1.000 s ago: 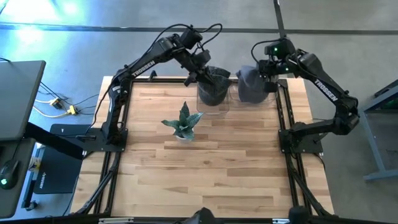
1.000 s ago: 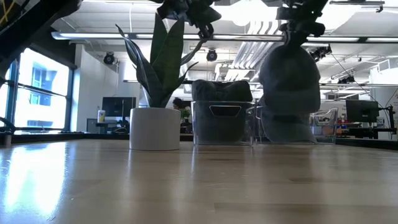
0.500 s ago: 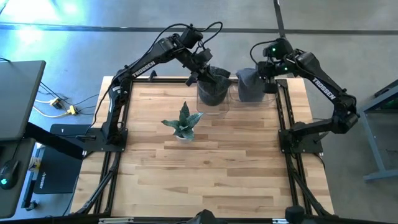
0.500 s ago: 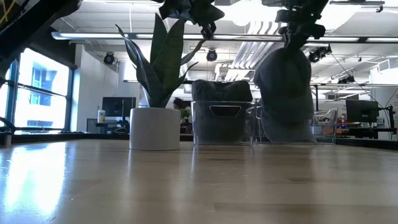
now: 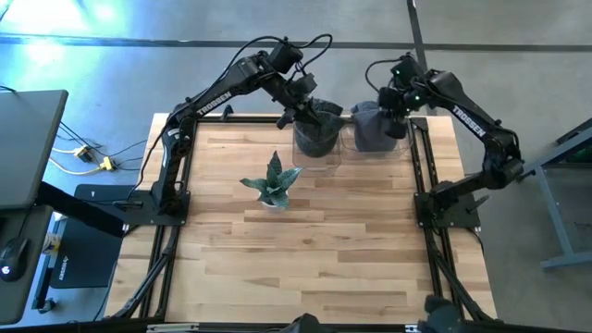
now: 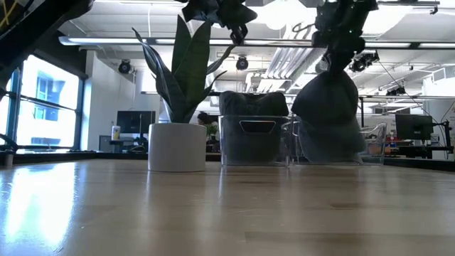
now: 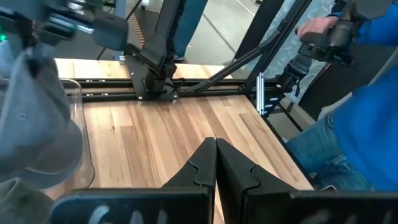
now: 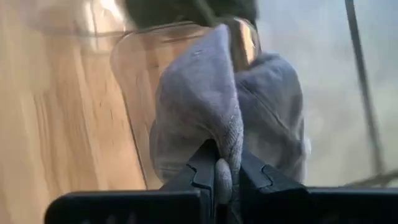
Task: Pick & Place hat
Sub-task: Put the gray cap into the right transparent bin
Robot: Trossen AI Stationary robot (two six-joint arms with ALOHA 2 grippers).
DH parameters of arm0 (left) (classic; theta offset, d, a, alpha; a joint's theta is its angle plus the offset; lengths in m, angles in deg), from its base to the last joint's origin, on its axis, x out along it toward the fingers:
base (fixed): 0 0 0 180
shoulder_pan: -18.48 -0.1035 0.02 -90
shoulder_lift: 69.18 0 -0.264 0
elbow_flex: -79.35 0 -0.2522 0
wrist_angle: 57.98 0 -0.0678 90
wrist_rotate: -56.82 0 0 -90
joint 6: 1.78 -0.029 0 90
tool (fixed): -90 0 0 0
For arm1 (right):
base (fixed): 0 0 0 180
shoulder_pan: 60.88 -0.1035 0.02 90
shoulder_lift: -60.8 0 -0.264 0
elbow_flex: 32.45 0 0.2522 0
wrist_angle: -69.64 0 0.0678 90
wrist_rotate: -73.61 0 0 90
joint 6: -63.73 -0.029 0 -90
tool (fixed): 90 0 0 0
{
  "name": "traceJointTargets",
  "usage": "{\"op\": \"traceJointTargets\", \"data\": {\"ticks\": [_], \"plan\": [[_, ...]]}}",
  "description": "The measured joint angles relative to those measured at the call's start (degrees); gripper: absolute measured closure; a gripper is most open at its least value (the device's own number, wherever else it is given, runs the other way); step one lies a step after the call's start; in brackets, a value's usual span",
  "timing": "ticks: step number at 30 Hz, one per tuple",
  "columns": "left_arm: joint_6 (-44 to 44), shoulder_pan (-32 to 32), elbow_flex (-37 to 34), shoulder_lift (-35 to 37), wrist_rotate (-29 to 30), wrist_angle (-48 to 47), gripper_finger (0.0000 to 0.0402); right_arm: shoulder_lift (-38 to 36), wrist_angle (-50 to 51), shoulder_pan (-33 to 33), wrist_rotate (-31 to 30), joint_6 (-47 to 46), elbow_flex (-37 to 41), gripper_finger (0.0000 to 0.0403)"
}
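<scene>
Right gripper (image 8: 225, 167) is pinching the grey hat (image 5: 372, 127) by a fold, dangling it at the table's far edge, probably over the clear bin (image 8: 134, 74), hard to tell. Thin pinch, so the fabric could slip. Left gripper (image 7: 216, 163) is clenched empty over the table.

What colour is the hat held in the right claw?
Grey hat, clearest in the right wrist view.

A potted plant (image 5: 272, 183) stands on the table (image 5: 305, 250).
</scene>
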Motion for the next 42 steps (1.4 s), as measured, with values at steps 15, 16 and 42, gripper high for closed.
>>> {"op": "traceJointTargets", "data": {"ticks": [15,16,42], "plan": [[-0.2,0.0,0.0,0.0,-0.4,-0.4,0.0401,-1.9,-0.3,3.4,6.1,-14.3,0.0,0.0385],[-0.2,0.0,0.0,0.0,-0.4,-0.4,0.0401,-1.7,-0.2,3.4,6.2,-14.2,0.0,0.0385],[-0.2,1.2,0.0,0.0,0.3,-1.6,0.0401,7.2,-2.1,8.9,7.1,-8.2,0.0,0.0379]]}}
